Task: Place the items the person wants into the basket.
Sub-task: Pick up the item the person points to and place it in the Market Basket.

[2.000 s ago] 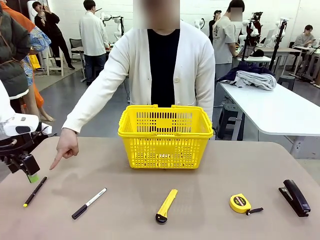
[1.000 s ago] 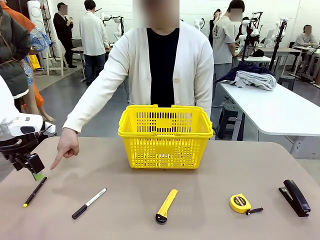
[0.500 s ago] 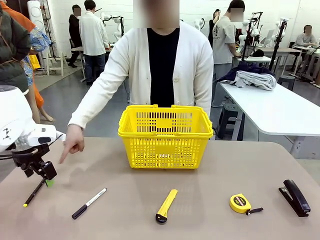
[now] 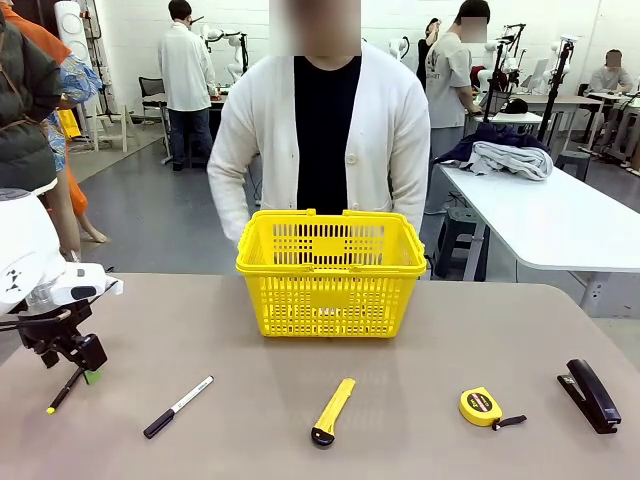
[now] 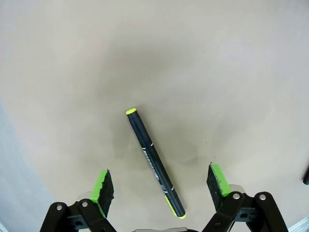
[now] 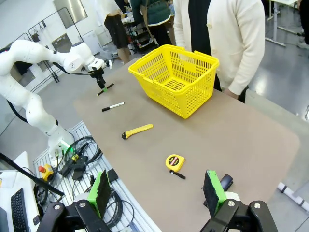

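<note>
A thin black pen [image 4: 62,392] [image 5: 154,161] with yellow-green ends lies on the table at the front left. My left gripper [image 4: 82,366] [image 5: 162,186] hangs open right above it, its green-padded fingers either side of the pen in the left wrist view. The yellow utility knife [image 4: 332,410] [image 6: 137,131] lies at the front middle and the round yellow tape measure [image 4: 482,406] [image 6: 174,162] right of it. The yellow basket [image 4: 331,272] [image 6: 174,77] stands in front of the person [image 4: 322,130], whose arms hang down. My right gripper [image 6: 157,191] is open, high above the table's right end.
A black marker with a white barrel [image 4: 177,407] [image 6: 112,107] lies between pen and knife. A black stapler [image 4: 590,395] sits at the front right. Other tables, people and robot arms stand behind the person.
The person has drawn back the hand that pointed at the pen. My left gripper has moved right and down over the pen. Nothing on the table has moved.
</note>
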Available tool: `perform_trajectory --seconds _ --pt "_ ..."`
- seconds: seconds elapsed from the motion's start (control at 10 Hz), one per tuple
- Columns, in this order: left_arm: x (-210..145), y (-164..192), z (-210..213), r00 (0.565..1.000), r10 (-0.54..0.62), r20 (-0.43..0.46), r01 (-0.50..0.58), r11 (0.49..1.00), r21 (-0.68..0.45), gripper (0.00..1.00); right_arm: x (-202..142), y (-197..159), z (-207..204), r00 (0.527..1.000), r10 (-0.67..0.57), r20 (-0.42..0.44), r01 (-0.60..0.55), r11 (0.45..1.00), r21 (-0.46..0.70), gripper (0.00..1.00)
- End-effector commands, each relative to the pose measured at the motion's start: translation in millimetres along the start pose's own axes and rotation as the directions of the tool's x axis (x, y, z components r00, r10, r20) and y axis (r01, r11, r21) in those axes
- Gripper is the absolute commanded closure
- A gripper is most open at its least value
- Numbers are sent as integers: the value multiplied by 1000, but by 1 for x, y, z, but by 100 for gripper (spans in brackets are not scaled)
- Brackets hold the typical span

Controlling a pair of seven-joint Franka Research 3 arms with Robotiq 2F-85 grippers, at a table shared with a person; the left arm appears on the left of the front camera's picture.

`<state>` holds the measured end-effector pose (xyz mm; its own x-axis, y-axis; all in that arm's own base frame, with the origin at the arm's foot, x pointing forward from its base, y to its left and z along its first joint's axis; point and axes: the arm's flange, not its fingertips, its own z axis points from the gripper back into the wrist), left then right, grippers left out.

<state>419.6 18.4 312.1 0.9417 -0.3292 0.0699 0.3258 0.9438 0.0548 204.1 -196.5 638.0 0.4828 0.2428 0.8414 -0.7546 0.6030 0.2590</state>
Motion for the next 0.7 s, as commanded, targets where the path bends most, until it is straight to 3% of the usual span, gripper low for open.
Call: perform_trajectory --seconds 0.0,0.2,0.3,0.4,0.5,0.6 --pt "-11 -4 -8 1000 24 12 -24 1000 10 0 1 0 0 1000 16 18 -16 1000 15 0" --pt "-10 -5 -11 1000 30 11 -30 1000 9 0 1 0 0 1000 16 18 -16 1000 15 0" --pt "-11 -4 -11 1000 15 23 -15 1000 18 14 1 0 0 1000 16 18 -16 1000 15 0" --pt "-11 -3 -10 1000 20 7 -20 999 25 50 1 0 0 1000 16 18 -16 1000 15 0" --pt "-10 -3 -10 1000 24 3 -24 999 23 66 1 0 0 1000 16 18 -16 1000 15 0" --pt "-10 -4 -10 1000 28 -2 -27 999 19 100 1 0 0 1000 16 18 -16 1000 15 0"
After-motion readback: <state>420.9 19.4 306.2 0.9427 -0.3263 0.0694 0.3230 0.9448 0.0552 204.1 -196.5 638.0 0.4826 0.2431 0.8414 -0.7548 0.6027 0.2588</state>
